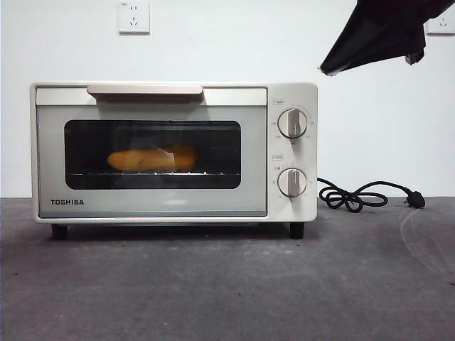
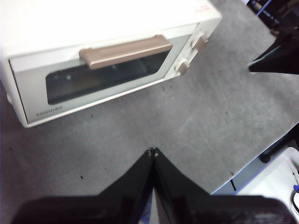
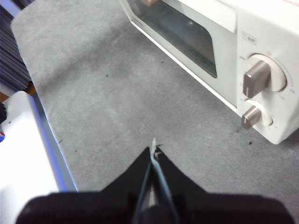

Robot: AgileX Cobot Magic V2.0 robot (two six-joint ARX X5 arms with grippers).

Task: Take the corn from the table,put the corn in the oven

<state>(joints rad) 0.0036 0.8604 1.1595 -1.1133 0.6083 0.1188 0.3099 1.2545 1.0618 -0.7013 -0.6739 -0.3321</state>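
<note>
Both grippers (image 2: 153, 151) (image 3: 154, 149) aloft — (jaws together)

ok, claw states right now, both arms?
Left claw: closed, holding nothing.
Right claw: closed, holding nothing.
Corn sits inside the shut oven.

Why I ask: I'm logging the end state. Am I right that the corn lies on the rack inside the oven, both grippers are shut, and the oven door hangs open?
Not quite: the door is closed, not open. The front view shows the corn behind the glass of the oven, handle up top. The left gripper and right gripper are shut.
</note>
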